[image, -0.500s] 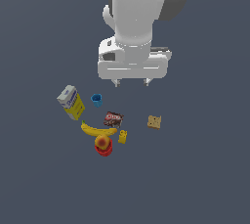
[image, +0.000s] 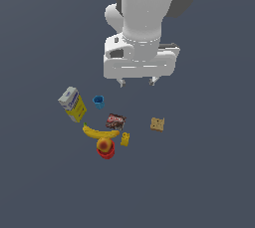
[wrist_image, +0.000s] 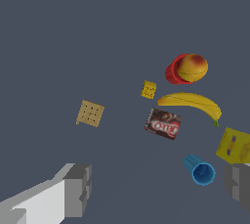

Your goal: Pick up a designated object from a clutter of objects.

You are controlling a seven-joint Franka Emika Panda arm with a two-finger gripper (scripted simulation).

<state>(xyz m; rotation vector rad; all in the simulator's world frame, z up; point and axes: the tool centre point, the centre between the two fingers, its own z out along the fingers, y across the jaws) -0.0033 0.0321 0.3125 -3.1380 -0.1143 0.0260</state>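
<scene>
Exterior view: the claw (image: pixel 137 81) hangs high above the grey bench (image: pixel 209 172), fingers spread wide, holding nothing. The round orange-yellow peach with a red blush (image: pixel 104 145) rests against the red bowl (image: pixel 106 153), just beside the yellow banana (image: pixel 99 133).

Wrist view: the peach (wrist_image: pixel 192 67) lies well off centre. Centre over it first, then descend vertically, clearing banana (wrist_image: pixel 193 102) and bowl (wrist_image: pixel 173 70).

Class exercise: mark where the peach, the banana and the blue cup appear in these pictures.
peach (image: pixel 103 145), exterior view, on its rounded top, resting on the red bowl.
banana (wrist_image: pixel 191 101), wrist view, on the middle of its curved body.
blue cup (image: pixel 98 102), exterior view, on its side wall.
</scene>
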